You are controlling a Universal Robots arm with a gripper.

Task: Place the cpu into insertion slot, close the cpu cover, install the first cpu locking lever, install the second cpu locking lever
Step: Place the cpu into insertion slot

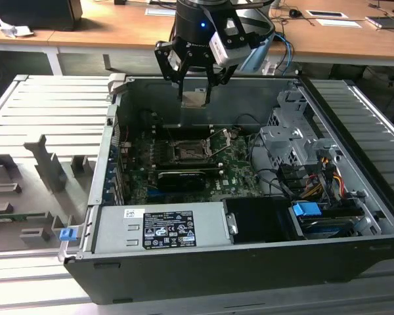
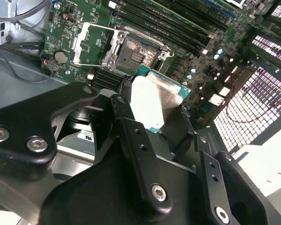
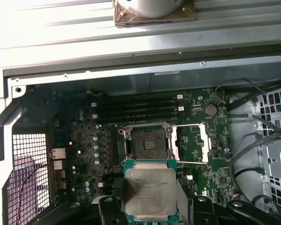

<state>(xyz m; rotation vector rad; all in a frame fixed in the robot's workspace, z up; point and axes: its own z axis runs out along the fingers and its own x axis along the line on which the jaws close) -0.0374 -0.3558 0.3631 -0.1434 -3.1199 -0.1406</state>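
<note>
In the exterior view, my end effector [image 1: 197, 90] hangs over the rear of the open computer case [image 1: 184, 282]. It is closed on the cpu [image 1: 196, 99], which sits between the tips, up in the air and clear of everything. The insertion slot [image 1: 187, 152] lies lower down in the middle of the green board [image 1: 240, 174], well apart from the chip.

In the second wrist view, the cpu [image 2: 152, 96] shows its pale metal top, pinched at two opposite edges by my fingers [image 2: 129, 126]. Past it, the insertion slot [image 2: 136, 54] is bare. The cpu cover [image 2: 94, 43] is swung open and lies beside the socket.

In the first wrist view, the cpu [image 3: 149, 186] sits square between the tips of my end effector [image 3: 151, 207], green rim showing around the metal lid. The insertion slot [image 3: 149, 143] is just beyond it and empty, and the cpu cover [image 3: 192, 139] is folded back flat next to it.

I judge the chip to be light, thin and stiff. Its smooth lid would be easy to let slip. Its underside and the socket's contacts are likely fragile, so tilting or scraping could do harm. The edges of the green rim seem the right place to hold it, as I do now, with only modest squeeze and the chip kept level.
</note>
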